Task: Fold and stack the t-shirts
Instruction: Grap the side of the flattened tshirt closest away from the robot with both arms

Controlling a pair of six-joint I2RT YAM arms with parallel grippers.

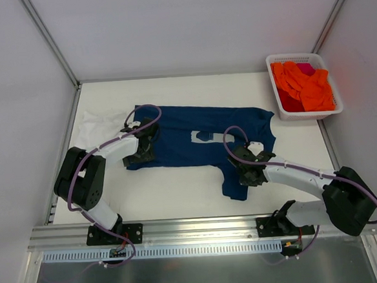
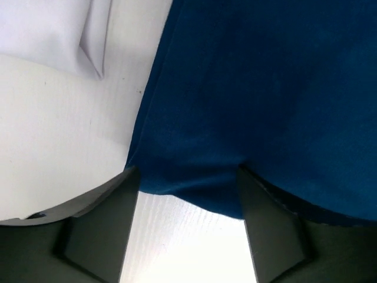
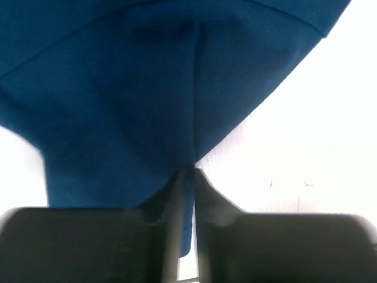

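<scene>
- Currently the navy tee [image 1: 194, 131] lies spread flat across the mid table [image 1: 179, 194], long axis running L–R, with the pale print [image 1: 204, 136] face up near its centre.
- One part of the navy tee hangs toward the near edge at its R end. The rest looks fairly smooth from the top view.
- White tee [image 1: 96, 122] sits rumpled at the far-L side of the table, just beside the navy tee's L end. The L arm hides part of where they meet.
- L wrist view: a white tee [image 2: 47, 29] corner shows upper L, w/ a strip of bare table [image 2: 59, 147] between it and the navy tee [image 2: 265, 88] edge, so they are apart at that spot.
- Left gripper [image 1: 142, 145] is down low at the navy tee's near-L corner.
- L wrist view: left gripper [image 2: 187, 174] is released, fingers [image 2: 118, 224] spread wide. The navy hem runs across the gap between them and no cloth is pinched.
- Right gripper [image 1: 242, 170] is on the near-R part of the navy tee, by the hanging part.
- R wrist view: right gripper [image 3: 188, 174] is clenched on a fold of the navy tee [image 3: 147, 88]. The fingers [image 3: 168, 200] are pressed together w/ a ridge of cloth rising from between them.
- White basket [image 1: 283, 112] sits at the far-R corner of the table, well apart from both tees. It is piled w/ orange cloths [image 1: 304, 85], a bit of pink showing at the back.
</scene>
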